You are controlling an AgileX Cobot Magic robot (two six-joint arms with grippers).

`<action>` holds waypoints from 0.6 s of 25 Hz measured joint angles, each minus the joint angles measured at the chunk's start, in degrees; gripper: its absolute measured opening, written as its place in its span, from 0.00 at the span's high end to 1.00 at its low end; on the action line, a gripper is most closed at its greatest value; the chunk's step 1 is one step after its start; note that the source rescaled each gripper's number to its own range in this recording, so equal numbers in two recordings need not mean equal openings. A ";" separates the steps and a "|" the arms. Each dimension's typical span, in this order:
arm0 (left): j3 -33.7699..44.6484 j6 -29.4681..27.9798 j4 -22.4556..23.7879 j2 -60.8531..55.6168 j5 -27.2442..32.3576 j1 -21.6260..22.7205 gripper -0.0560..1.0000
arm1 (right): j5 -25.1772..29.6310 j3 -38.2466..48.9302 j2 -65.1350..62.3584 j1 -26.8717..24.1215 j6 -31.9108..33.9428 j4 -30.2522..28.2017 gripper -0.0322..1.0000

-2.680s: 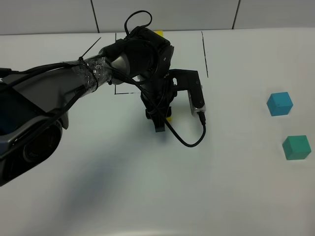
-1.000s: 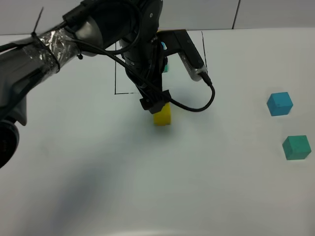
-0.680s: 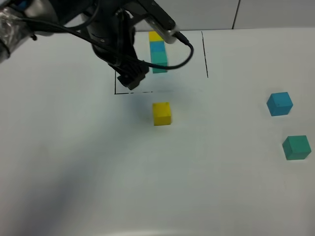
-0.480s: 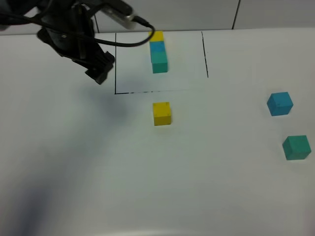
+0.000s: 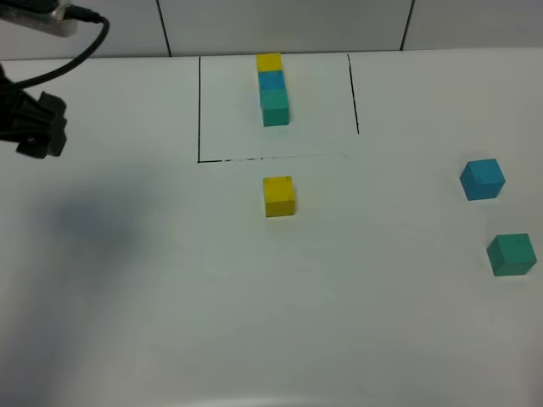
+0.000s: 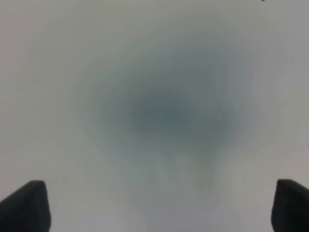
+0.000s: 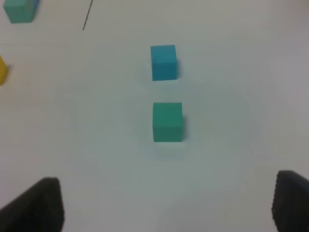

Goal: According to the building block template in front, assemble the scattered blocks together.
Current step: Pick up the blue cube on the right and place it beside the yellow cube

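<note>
The template (image 5: 272,88), a joined yellow, blue, teal-green row, lies inside the black-lined rectangle (image 5: 200,110) at the back. The loose yellow cube (image 5: 278,196) sits alone just in front of that rectangle. The loose blue cube (image 5: 482,179) and the teal-green cube (image 5: 511,254) sit apart at the right; both show in the right wrist view, blue (image 7: 163,62) and green (image 7: 167,121). My left gripper (image 5: 36,134) is at the far left edge, open and empty over bare table (image 6: 158,208). My right gripper (image 7: 164,203) is open and empty, short of the green cube.
The white table (image 5: 254,322) ends at a tiled wall (image 5: 288,25) at the back. The left arm's cable (image 5: 81,51) hangs at the top left corner. The template's green end (image 7: 19,10) and the yellow cube's edge (image 7: 2,70) show in the right wrist view.
My left gripper has let go of the yellow cube in front of the rectangle and pulled back to the far left. The cubes at the right have not moved.
</note>
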 joint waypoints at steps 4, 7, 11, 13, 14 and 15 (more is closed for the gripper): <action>8.16 -3.79 -0.60 -9.87 -0.13 0.00 0.08 | 0.00 0.00 0.00 0.00 0.00 0.00 0.24; 13.85 -5.67 -1.13 -16.56 -0.07 0.00 0.08 | 0.00 0.00 0.00 0.00 0.00 0.00 0.24; 20.58 -6.36 -3.49 -26.58 -0.99 0.00 0.08 | 0.00 0.00 0.00 0.00 0.00 0.00 0.24; 23.50 -6.46 -4.41 -32.02 -1.10 0.00 0.08 | 0.00 0.00 0.00 0.00 0.00 0.00 0.24; 25.04 -6.46 -4.85 -34.28 -1.17 0.00 0.08 | 0.00 0.00 0.00 0.00 0.00 0.00 0.24; 26.57 -6.46 -5.17 -36.97 -1.17 0.00 0.08 | 0.00 0.00 0.00 0.00 0.00 0.00 0.24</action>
